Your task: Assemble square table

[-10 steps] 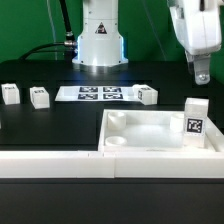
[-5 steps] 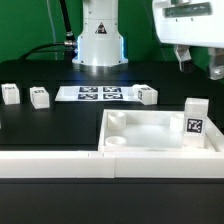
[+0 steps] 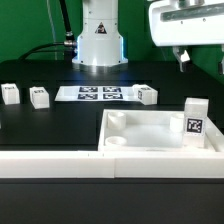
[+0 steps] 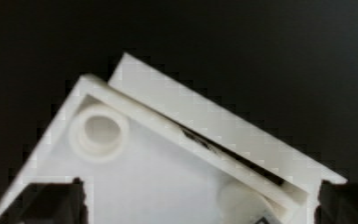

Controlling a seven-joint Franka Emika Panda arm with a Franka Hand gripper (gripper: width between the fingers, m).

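White plastic square top (image 3: 150,128) lies below the gripper (image 4: 149,205), which hangs high with its fingers spread wide and nothing between them. An empty corner socket (image 4: 101,135) shows under it. One leg (image 3: 195,119) stands upright at a corner, apparently seated. Three loose legs (image 3: 40,96) lie well away from the gripper, near the marker board (image 3: 100,93). By my judgement about a quarter is done.
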